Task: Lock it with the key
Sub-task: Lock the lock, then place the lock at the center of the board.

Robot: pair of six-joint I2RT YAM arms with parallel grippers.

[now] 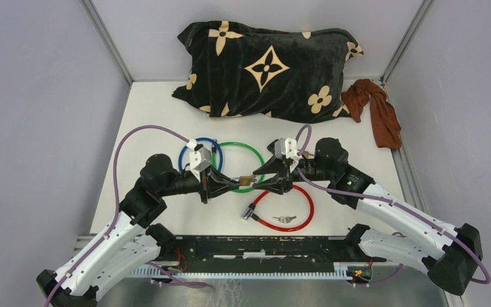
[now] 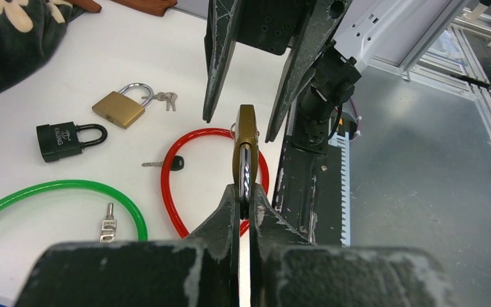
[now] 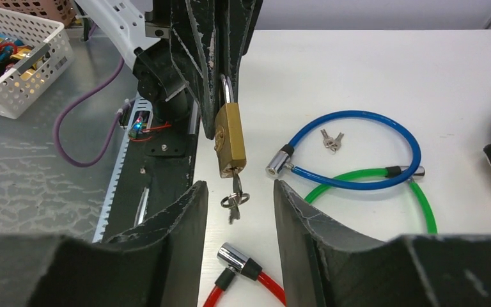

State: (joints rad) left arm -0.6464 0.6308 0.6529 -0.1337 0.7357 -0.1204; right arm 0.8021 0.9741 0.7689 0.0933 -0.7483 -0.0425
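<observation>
The stiff padlock (image 3: pixel 229 144) is clamped in the left gripper's (image 2: pixel 246 197) jaws; its slim key (image 3: pixel 233 199) is best pinched by the right gripper's (image 3: pixel 240 187) open jaws.

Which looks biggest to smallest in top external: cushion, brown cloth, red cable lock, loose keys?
Black floral cushion
Then brown cloth and red cable lock, too alike to rank
Loose keys smallest

My arms (image 1: pixel 112 236) — white links, black joints, scuffed black fingers (image 3: pixel 172 243), purple cables (image 1: pixel 153 128); green LED (image 1: pixel 349 182) on right forearm.
</observation>
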